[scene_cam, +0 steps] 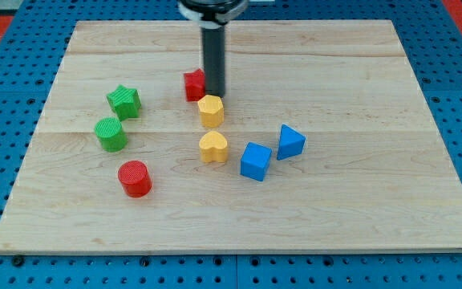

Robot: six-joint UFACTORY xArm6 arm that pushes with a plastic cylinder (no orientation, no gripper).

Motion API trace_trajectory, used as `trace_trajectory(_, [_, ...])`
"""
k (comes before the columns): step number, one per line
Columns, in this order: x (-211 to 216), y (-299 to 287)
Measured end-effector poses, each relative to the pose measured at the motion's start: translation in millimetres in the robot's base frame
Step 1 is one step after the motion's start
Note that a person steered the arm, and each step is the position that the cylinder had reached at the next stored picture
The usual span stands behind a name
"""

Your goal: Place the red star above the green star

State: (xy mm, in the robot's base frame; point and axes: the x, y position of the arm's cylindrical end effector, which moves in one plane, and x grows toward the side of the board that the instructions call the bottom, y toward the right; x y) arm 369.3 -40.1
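The red star lies near the board's upper middle, partly hidden behind my rod. My tip rests on the board touching the red star's right side, just above the yellow hexagon. The green star lies to the view's left of the red star, a little lower, with a clear gap between them.
A green cylinder sits below the green star and a red cylinder lower still. A yellow heart lies below the hexagon. A blue cube and a blue triangular block lie to the right. The wooden board sits on a blue pegboard.
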Motion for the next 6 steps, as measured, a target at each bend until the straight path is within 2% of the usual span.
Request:
trace_trajectory(3, [-37.4,-60.0])
trace_trajectory(6, [-37.4,-81.9])
